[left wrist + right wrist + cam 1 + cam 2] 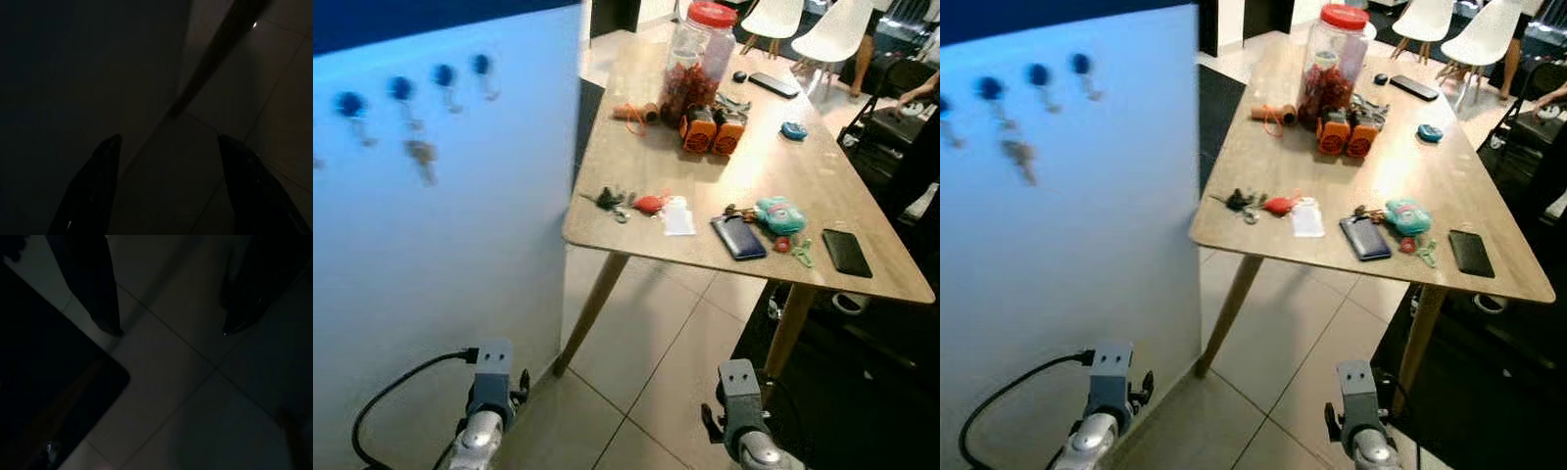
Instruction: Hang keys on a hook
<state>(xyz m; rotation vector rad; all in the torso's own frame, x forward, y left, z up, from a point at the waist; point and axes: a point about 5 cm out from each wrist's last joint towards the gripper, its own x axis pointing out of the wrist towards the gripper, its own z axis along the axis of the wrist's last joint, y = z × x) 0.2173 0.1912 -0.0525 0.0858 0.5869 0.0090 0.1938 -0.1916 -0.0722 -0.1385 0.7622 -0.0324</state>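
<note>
A key bunch (613, 202) with a black fob, a red tag and a white tag lies near the front left edge of the wooden table (636, 166). To the left stands a pale blue board with a row of blue-knobbed hooks (401, 90); one set of keys (421, 155) hangs below them. Both arms hang low in front of me, the left arm (489, 392) by the board and the right arm (739, 392) under the table's front edge. The left gripper (168, 142) is open over pale floor tiles. The right gripper (171, 330) is open too, with nothing between its fingers.
On the table stand a red-lidded jar (700, 59), two orange items (713, 130), a teal toy with more keys (780, 215) and phones (847, 253). A slanted table leg (592, 308) stands close ahead. White chairs (837, 29) and a person's arm (920, 93) are at the back right.
</note>
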